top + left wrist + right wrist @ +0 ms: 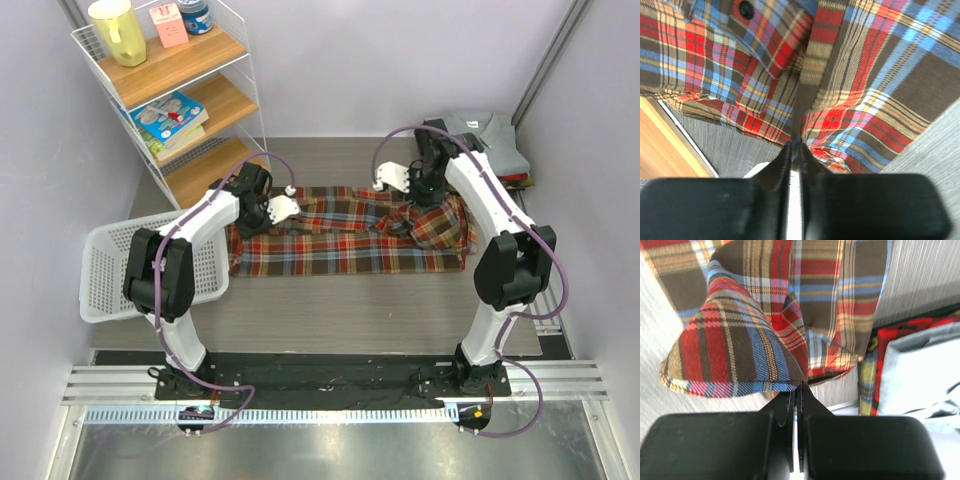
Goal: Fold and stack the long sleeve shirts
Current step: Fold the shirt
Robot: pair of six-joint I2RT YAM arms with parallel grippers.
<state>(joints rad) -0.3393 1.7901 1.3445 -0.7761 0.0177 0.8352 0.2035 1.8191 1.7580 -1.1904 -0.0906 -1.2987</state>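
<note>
Grey wood-grain tabletop point(330, 310) carries the plaid flannel shirt point(340, 245), spread crosswise between the two arms. The folded stack, topped by the grey collared shirt point(485, 135), sits at the far right corner. Right gripper point(797, 385) is pressed together on a raised corner of the plaid cloth, which drapes away from its tips; left gripper point(792, 146) stands almost closed at a crease near the shirt's left edge, and whether cloth is caught there cannot be told. Judged soft, light, limp and unbreakable, the flannel will likely sag and slip unless pinched through a hem, cuff or doubled edge at two well-separated points.
</note>
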